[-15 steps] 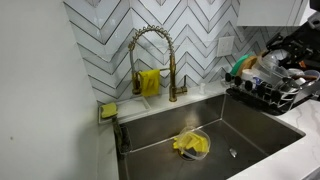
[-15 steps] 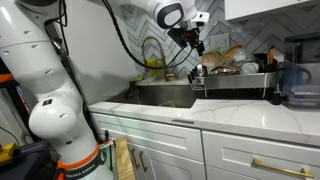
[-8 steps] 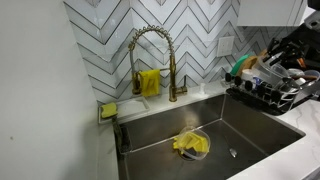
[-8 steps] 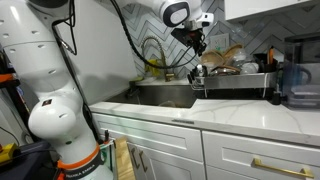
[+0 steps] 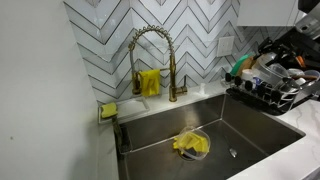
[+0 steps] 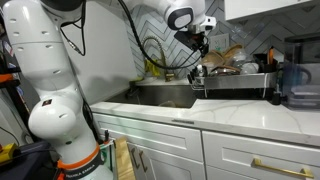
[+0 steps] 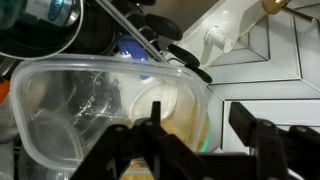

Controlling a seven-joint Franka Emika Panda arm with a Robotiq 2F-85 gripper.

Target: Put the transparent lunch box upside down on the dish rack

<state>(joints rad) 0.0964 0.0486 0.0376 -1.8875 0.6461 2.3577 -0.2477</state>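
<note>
Two fingers (image 7: 150, 130) of the claw (image 7: 197, 115) stand spread, one on each side of the transparent lunch box (image 7: 90, 110) wall, not pinching it. The box rests among the items on the dish rack (image 5: 262, 97). Beside the rack, the sink (image 5: 260, 135) holds a yellow cloth (image 5: 188, 145).

Bright even light; transparent lunch box (image 7: 70, 110) looks blurred, perhaps glary, close-up.
</note>
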